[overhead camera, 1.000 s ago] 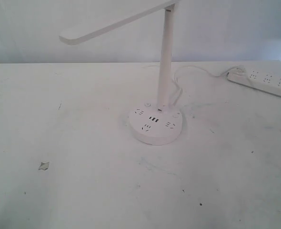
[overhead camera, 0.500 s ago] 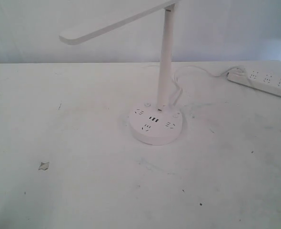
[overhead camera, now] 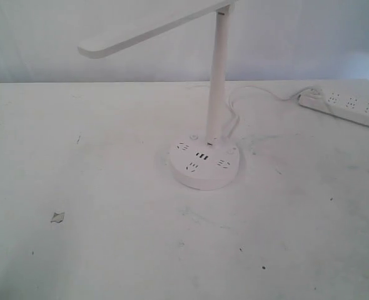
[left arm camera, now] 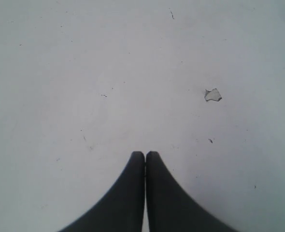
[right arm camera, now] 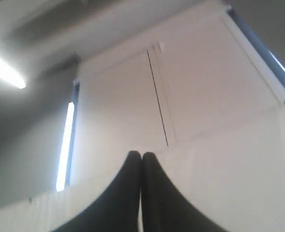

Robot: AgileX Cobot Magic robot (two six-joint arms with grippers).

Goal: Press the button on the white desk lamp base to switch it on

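Note:
The white desk lamp (overhead camera: 213, 81) stands mid-table in the exterior view, its flat bar head (overhead camera: 148, 30) reaching down and left from a slim pole. Its round white desk lamp base (overhead camera: 204, 164) shows socket slots, three dark USB ports and small round buttons beside the pole. The lamp looks unlit. Neither arm appears in the exterior view. My left gripper (left arm camera: 145, 154) is shut, black fingers together over bare white tabletop, far from the lamp. My right gripper (right arm camera: 141, 155) is shut too, pointing up at a wall and ceiling with nothing between its fingers.
A long white power strip (overhead camera: 345, 107) lies at the back right, with a white cable (overhead camera: 253, 94) curling from it toward the lamp pole. A small chipped spot (overhead camera: 57, 217) marks the table at the left, also seen as a chip (left arm camera: 212, 94) in the left wrist view.

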